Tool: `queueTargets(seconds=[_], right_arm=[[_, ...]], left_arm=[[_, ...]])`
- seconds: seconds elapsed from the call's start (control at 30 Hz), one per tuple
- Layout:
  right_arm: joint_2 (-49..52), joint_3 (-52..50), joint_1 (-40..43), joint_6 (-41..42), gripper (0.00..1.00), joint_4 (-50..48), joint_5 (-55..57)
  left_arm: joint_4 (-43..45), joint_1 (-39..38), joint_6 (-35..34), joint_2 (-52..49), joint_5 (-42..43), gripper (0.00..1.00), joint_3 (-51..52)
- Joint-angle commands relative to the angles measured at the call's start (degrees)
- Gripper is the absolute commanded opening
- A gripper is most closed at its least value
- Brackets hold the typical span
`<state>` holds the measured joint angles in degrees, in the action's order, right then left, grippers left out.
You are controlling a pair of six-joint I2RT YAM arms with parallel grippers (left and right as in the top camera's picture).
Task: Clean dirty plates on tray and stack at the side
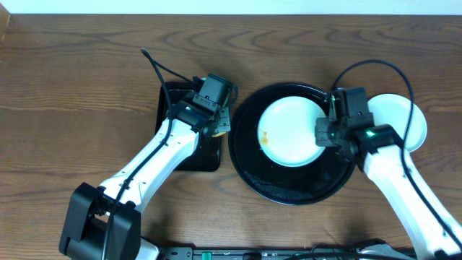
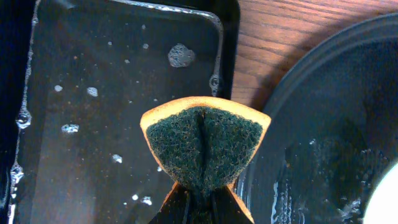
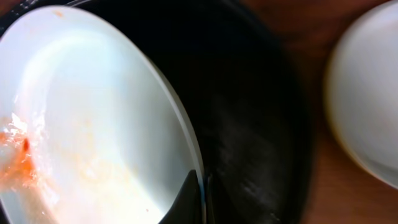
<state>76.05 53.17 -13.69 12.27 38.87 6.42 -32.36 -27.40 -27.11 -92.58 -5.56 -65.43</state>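
Smeared plate (image 1: 287,132) above round black tray (image 1: 289,185), right claw (image 1: 323,131) on its rim, 2nd plate (image 1: 410,117) beside tray

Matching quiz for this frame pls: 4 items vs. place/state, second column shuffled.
Items:
1. sponge
2. smeared plate
3. plain plate
4. rectangular tray

Place or state:
A. on the wooden table, right of the round tray
B. wet, dotted with suds
C. above the round tray, rim pinched by the right gripper
D. folded, held in the left gripper

Pairs: 1-D, 2-C, 3-A, 4-B
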Motion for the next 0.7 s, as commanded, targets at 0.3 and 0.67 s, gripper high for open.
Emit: queueTargets(seconds=[0.3, 0.67], right_arm=[[-5.6, 0.7, 0.1, -2.0, 0.01, -2.3, 10.0], [-5.2, 0.7, 0.1, -0.1, 0.01, 12.7, 5.6]], left_arm=[[0.0, 1.0, 0.5, 0.1, -1.6, 0.08, 0.5], [0.0, 1.0, 0.5, 0.1, -1.6, 0.08, 0.5]])
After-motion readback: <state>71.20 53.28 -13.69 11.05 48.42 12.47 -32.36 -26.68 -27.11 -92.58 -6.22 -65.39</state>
